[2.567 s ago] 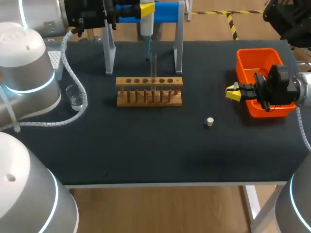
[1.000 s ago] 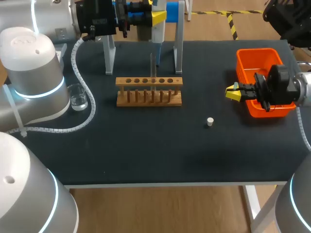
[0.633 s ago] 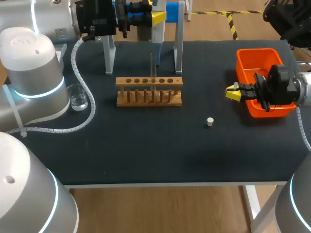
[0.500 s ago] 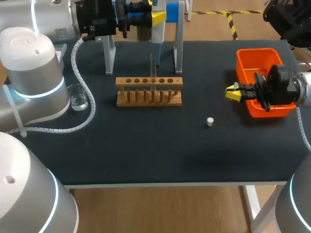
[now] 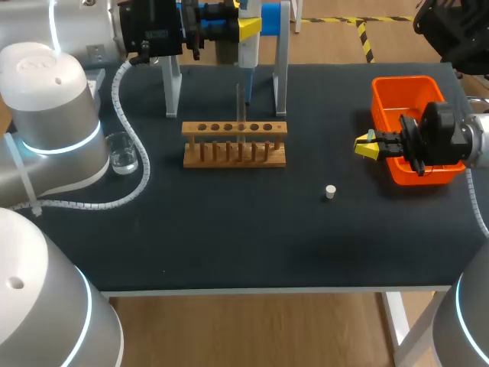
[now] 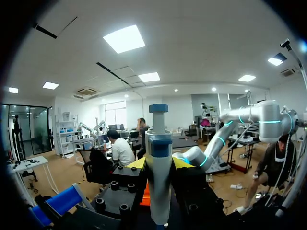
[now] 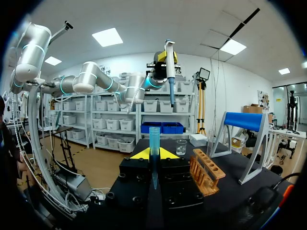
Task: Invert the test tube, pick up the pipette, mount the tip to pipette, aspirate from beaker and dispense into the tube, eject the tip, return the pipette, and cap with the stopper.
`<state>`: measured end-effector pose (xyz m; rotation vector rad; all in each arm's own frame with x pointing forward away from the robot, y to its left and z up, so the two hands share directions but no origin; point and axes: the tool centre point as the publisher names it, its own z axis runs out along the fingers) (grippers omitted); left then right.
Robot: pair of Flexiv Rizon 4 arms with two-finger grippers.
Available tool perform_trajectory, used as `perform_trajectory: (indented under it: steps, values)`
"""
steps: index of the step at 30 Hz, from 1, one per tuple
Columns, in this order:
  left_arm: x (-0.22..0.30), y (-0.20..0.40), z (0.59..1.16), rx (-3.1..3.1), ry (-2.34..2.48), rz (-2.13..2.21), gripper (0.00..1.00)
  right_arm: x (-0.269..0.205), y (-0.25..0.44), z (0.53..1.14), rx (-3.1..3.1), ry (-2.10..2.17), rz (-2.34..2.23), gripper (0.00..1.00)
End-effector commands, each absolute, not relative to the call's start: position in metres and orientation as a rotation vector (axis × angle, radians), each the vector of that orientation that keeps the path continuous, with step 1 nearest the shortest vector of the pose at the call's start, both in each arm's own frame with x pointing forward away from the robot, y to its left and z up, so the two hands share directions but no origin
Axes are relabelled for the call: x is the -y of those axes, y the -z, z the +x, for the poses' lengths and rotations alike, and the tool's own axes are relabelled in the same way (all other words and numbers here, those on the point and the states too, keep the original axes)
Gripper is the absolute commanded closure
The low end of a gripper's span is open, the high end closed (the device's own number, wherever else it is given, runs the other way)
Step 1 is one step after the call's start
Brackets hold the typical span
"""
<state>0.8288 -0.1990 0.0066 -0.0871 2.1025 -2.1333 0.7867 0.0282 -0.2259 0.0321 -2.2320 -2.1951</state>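
My left gripper (image 5: 246, 27) is shut on the white and blue pipette (image 5: 247, 46), held upright at the table's far edge, above and behind the test tube (image 5: 240, 103). That clear tube stands in the wooden rack (image 5: 234, 143). In the left wrist view the pipette (image 6: 158, 163) stands between the yellow fingertips (image 6: 138, 163). My right gripper (image 5: 367, 145) hovers by the orange bin and is shut on a blue pipette tip (image 7: 154, 141). A glass beaker (image 5: 122, 151) stands at the left. The small white stopper (image 5: 330, 192) lies on the mat.
An orange bin (image 5: 397, 86) sits at the right edge, beside my right wrist. The pipette stand (image 5: 281, 73), with a blue roller on top, straddles the far edge behind the rack. My left arm's cable (image 5: 114, 200) loops over the mat near the beaker.
Since the earliest frame my left arm has swung right with the pipette, uncovering the beaker. Nothing has moved over the last second.
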Motion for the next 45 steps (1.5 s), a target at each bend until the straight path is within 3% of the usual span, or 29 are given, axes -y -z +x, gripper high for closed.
perform_trajectory:
  steps: [1,45]
  values:
    - [0.198,-0.006,0.828,-2.099,2.137,-0.084,1.0,-0.028,0.226,0.786,2.234,2.196,0.031,1.0]
    - [0.198,-0.006,0.828,-2.099,2.137,-0.084,1.0,-0.14,0.219,0.799,2.176,2.177,0.07,1.0]
